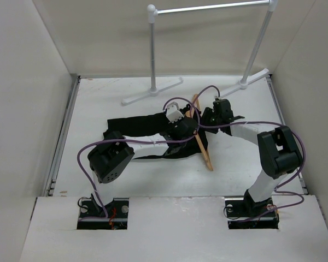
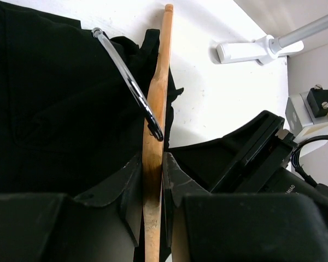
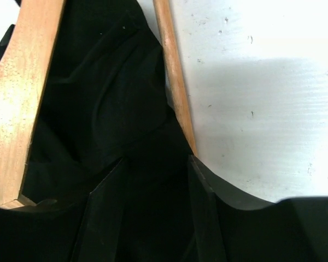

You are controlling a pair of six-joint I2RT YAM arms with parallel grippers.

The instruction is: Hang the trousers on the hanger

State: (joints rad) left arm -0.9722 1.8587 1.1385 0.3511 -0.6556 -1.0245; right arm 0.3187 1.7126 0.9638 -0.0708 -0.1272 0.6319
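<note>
Left end effector (image 2: 153, 180) is clamped on the hanger (image 2: 156, 98), mid-table (image 1: 126, 174). Right end effector (image 3: 156, 180) has its jaws apart with black fabric between them; can't tell if any is pinched. Trousers (image 1: 136, 126) lie mostly flat on the table, left of the hanger, with some cloth inside the hanger's frame. My read: threading started, legs not yet draped over the bar, and the pull-through and evening-out are left.
</note>
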